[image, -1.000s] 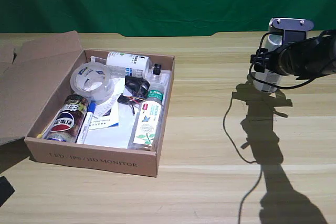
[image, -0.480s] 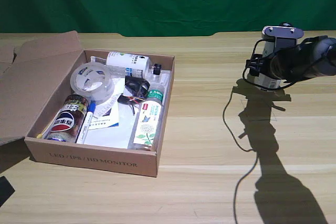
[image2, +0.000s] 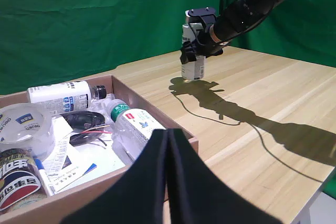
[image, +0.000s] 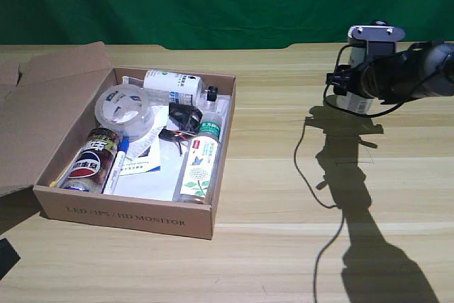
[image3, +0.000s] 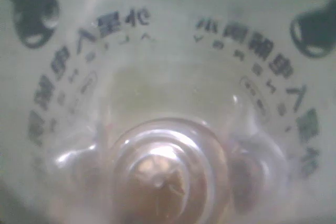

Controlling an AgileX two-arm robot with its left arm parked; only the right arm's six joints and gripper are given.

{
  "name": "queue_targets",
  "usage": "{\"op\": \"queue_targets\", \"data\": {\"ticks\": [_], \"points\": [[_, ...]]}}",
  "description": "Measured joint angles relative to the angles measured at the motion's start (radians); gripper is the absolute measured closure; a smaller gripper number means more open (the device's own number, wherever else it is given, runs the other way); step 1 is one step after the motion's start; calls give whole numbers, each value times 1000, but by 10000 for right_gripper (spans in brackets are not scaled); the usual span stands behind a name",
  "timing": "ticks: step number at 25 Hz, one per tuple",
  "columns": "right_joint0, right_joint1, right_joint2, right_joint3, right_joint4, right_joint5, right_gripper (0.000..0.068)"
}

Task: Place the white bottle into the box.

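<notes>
The fingers (image2: 206,47) are clenched on the silvery-white cylindrical bottle with a printed white label (image2: 192,67), one dark finger on each side of its upper body, as the left wrist view shows. The right wrist view is filled by the bottle's pale wall and curved dark print (nothing else fits in it). The bottle stands upright in the grip. Whether its base touches the pale wooden worktop (image: 284,196) or hangs just above it, I cannot tell.

It looks like thin plastic: light, smooth and somewhat slippery, and likely to dent under a hard squeeze. A grip across the straight body, just below the shoulders, seems the sound place, and a firm rather than crushing squeeze should do.

The bottle (image: 352,101) is well apart from the wide shallow brown cardboard box (image: 128,216), off toward the exterior view's right and a little farther back than the box. The box is already crowded: a white bottle with a black tip (image: 174,86) lies along its far wall, and a clear bottle with a green cap (image: 200,164) lies against the wall nearest the arm. The freest patch seems to be the white paper (image: 152,182) near the box's front wall.
</notes>
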Motion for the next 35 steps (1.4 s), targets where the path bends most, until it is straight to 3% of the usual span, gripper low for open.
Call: {"op": "queue_targets", "data": {"ticks": [5, 15, 20, 26, 30, 35], "points": [[104, -125, 0, -5, -184, -123, 143], [456, -245, 0, -37, -645, -95, 143], [557, -149, 0, -48, -668, -83, 143], [560, -116, 0, -54, -673, -83, 143], [559, -120, 0, -53, -643, -82, 26], [558, -153, 0, -52, -628, -81, 3]]}}
